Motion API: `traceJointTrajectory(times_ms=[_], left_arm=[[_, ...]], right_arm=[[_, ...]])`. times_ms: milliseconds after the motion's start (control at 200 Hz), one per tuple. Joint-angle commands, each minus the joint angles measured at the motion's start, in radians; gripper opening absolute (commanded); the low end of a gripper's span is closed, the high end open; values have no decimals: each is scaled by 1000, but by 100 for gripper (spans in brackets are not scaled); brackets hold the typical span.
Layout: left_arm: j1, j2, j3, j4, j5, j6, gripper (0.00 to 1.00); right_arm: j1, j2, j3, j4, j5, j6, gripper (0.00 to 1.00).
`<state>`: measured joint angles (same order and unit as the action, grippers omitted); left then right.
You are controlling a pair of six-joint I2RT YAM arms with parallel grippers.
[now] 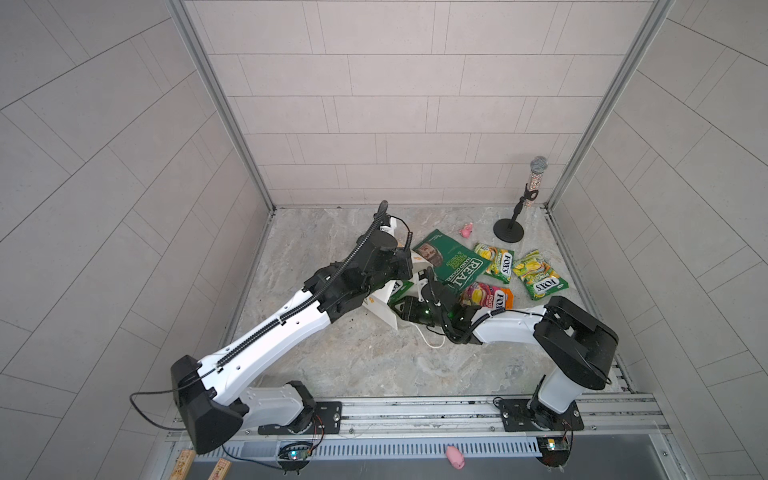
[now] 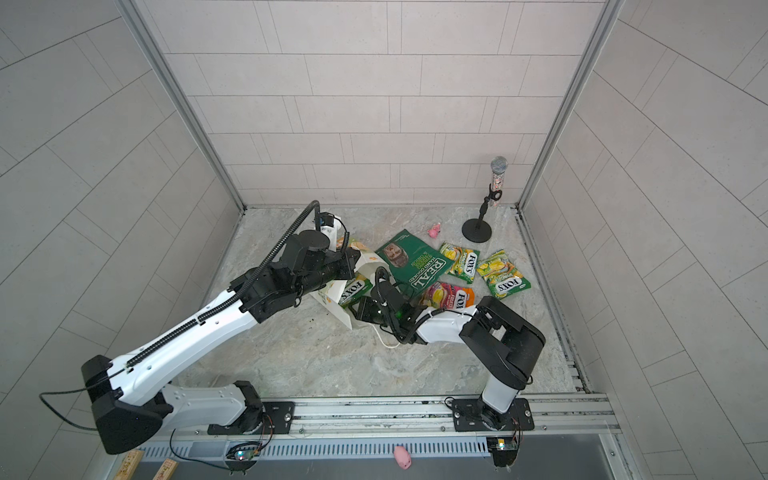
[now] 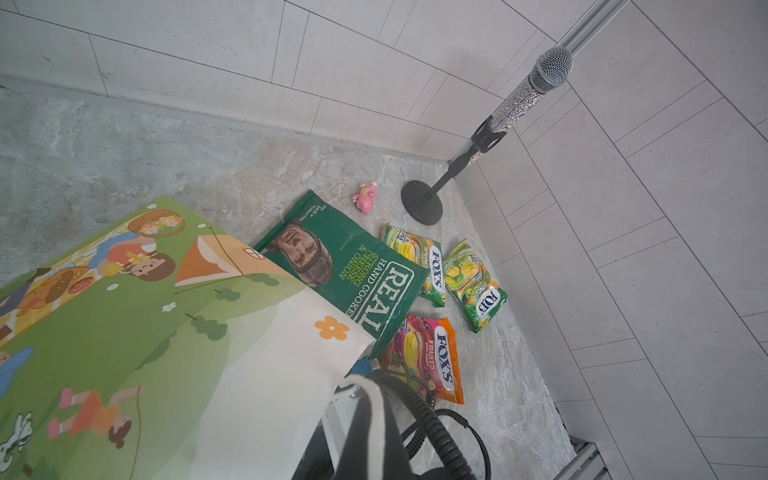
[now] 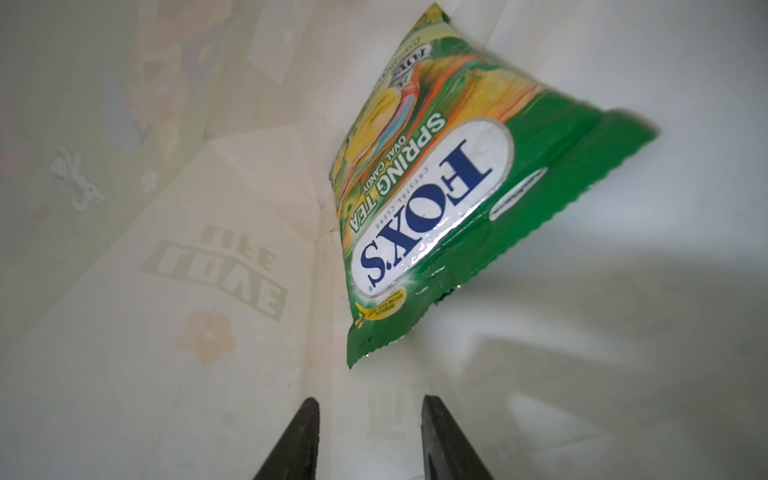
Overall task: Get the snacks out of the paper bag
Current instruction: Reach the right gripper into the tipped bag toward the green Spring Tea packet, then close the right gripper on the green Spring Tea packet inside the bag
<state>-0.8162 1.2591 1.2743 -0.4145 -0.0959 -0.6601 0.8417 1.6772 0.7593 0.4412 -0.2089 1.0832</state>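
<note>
The paper bag [image 1: 380,309] [image 2: 332,305] lies on its side, its illustrated wall covering the lower left of the left wrist view [image 3: 124,332]. My left gripper [image 1: 409,266] is shut on its upper edge, fingers hidden. My right gripper [image 4: 370,400] is open inside the bag's mouth [image 1: 401,309], nothing between its fingers. Just ahead of it inside, a yellow-green FOX'S packet [image 4: 428,187] [image 2: 355,289] leans against the paper wall. On the table outside lie the green REAL bag [image 1: 453,262] [image 3: 353,274], two yellow-green FOX'S packets [image 1: 494,262] [image 1: 538,274] and a red-pink one [image 1: 486,295].
A glittery microphone on a round black stand [image 1: 509,230] is at the back right corner, a small pink toy [image 1: 468,229] beside it. Another pink toy [image 1: 455,457] lies on the front rail. The bag's white cord handle [image 1: 432,343] trails on the table.
</note>
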Motion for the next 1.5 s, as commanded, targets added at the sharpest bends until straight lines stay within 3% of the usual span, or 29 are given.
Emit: traceJointTrajectory(times_ms=[0,155,495,886,1056,1186,1496], left_arm=[[-5,2,-7,29,-5,-7,0],[-5,4,-2,29,9,-10,0],[-5,1,-1,33,24,-20,0],[-6,-19,10,19,58,-20,0],[-6,-29,20,5,60,-9,0],[-5,-43,19,-20,33,8,0],[2,-82,-20,-77,-129,60,0]], right_arm=[[-1,30,29,-60,51,32,43],[-4,77,74,-96,92,81,44],[-6,155,133,-3,138,152,45],[-7,235,206,11,219,164,39],[-8,266,237,71,243,129,30],[-9,268,279,69,208,77,0],[-22,142,268,-18,90,-55,0]])
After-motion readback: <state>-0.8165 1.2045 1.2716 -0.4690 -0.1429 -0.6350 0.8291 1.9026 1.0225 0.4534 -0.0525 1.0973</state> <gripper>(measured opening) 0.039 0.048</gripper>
